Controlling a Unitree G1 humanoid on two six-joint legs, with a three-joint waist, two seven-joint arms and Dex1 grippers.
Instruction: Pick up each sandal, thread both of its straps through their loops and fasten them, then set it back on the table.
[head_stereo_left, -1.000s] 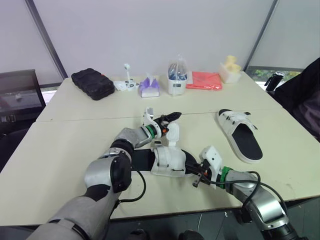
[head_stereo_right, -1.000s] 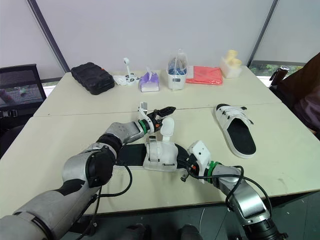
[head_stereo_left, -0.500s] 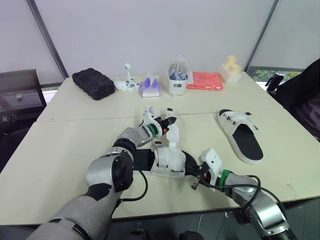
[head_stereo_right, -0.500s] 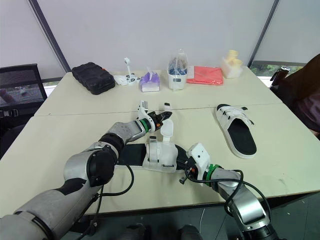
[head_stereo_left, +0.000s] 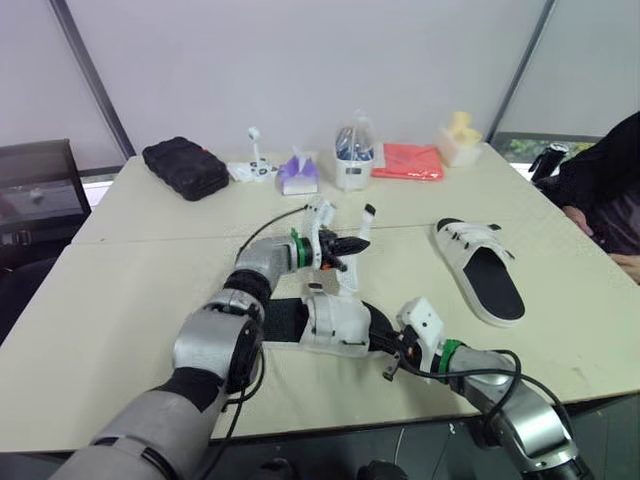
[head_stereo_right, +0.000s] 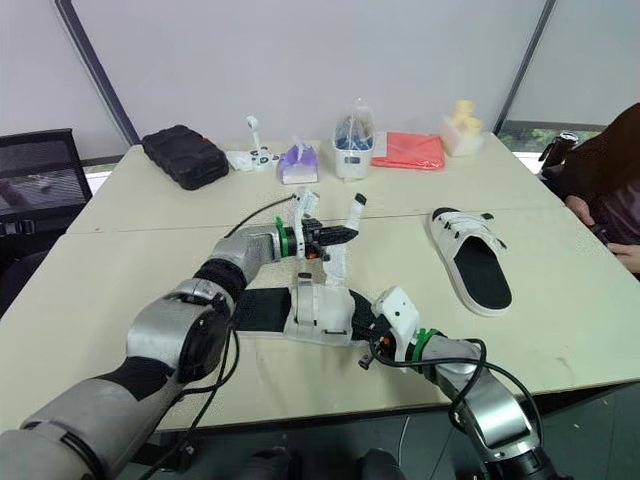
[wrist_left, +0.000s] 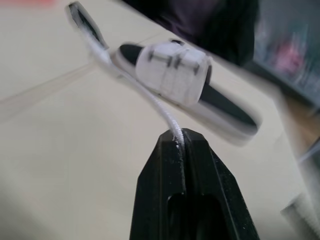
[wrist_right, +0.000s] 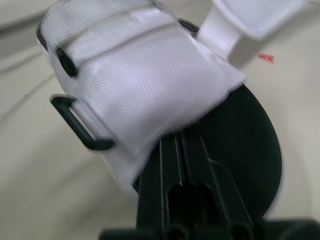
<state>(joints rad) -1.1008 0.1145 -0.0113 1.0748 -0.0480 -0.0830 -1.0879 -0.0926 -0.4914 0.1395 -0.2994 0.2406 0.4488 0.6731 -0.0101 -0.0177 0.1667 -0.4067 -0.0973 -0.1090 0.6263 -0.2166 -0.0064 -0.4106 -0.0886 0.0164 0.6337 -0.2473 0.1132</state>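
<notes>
Left wrist view: left hand (wrist_left: 179, 136) is clamped shut on the strap (wrist_left: 165, 120), with the thin edge pinched between the tips. In the left eye view that hand sits just above centre frame. The strap runs up to it from the sandal (head_stereo_left: 335, 320) at lower centre, and the dark-tipped free end sticks out past the grip. Reads as tensioning: the strap is lifted clear of the upper so the end can be aimed at a loop.

Right hand (head_stereo_left: 392, 342) is at the sandal's right end, closed on the edge where upper meets sole. It's likely the anchor, so the pull doesn't drag the shoe across the table (head_stereo_left: 130, 290). The sandal rests on the table, not lifted. Right wrist view shows a black loop (wrist_right: 80, 125) on the upper's side with nothing through it, so I'd say threading isn't done. Second sandal (head_stereo_left: 482, 268) lies well apart at right of frame; its straps look closed.

The table is pale and matte, two tops butted with a seam across mid frame. Along the top of the table: black case (head_stereo_left: 185, 167), tissue pack (head_stereo_left: 297, 172), clear bag (head_stereo_left: 354, 152), red cloth (head_stereo_left: 408, 162). White panel walls behind, black chair (head_stereo_left: 35, 190) at left, a person's sleeve (head_stereo_left: 605, 170) at right edge.
</notes>
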